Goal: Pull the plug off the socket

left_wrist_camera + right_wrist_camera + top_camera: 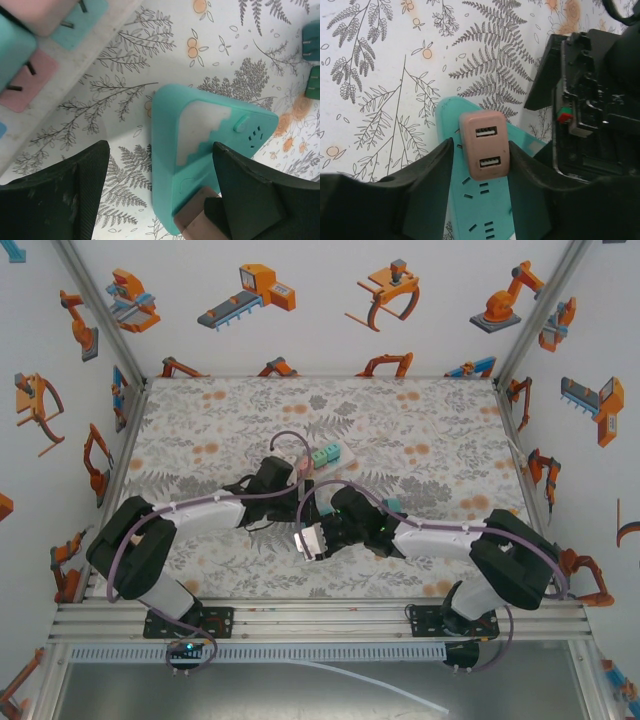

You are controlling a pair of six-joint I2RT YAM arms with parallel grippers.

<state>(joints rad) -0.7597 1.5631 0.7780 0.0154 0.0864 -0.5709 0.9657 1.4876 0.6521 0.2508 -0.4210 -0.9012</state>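
Black right fingers (pixel 427 195) astride pink plug (pixel 484 145)

In the left wrist view, the upper left corner is cutting off the white power strip (pixel 100 45), together with a teal block (pixel 12 50) and a pink block (pixel 45 15) standing in it. The right edge is cutting a green plug (pixel 314 82) and a darker one (pixel 312 40) above it. One finger (pixel 260 195) of the left gripper (pixel 161 145) is hiding most of the pink plug (pixel 192 220) and a corner of the teal socket (pixel 165 165). In the right wrist view, the fingers (pixel 435 175) of the right gripper (pixel 481 145) are covering the socket's sides, the plug is hiding its own prongs, and the right edge is cutting the left gripper's black housing.
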